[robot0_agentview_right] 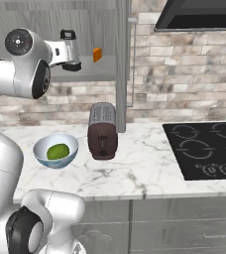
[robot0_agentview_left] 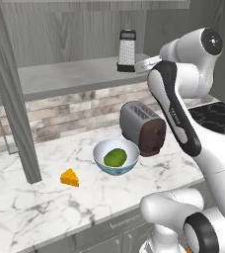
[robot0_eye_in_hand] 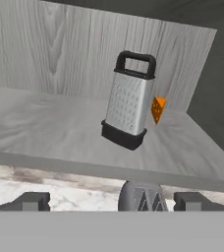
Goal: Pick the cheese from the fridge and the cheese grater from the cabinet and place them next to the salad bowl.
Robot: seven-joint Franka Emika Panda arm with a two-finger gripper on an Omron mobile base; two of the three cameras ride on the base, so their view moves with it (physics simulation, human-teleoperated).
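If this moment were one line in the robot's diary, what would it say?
cheese: on counter beside salad bowl | cheese grater: upright on cabinet shelf | gripper: open, facing grater, not touching

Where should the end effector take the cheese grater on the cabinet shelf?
Probably across the silver body of the cheese grater, coming in level from the open front of the cabinet. It stands upright, tilted in the hand view, its flat sides exposed; an orange chunk sits behind it. The open end effector faces it.

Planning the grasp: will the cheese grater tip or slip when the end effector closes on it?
The cheese grater stands tall on a narrow black base, so a high push likely tips it. Its broad metal face looks rough, possibly not slippery. It looks rigid and should not flex.
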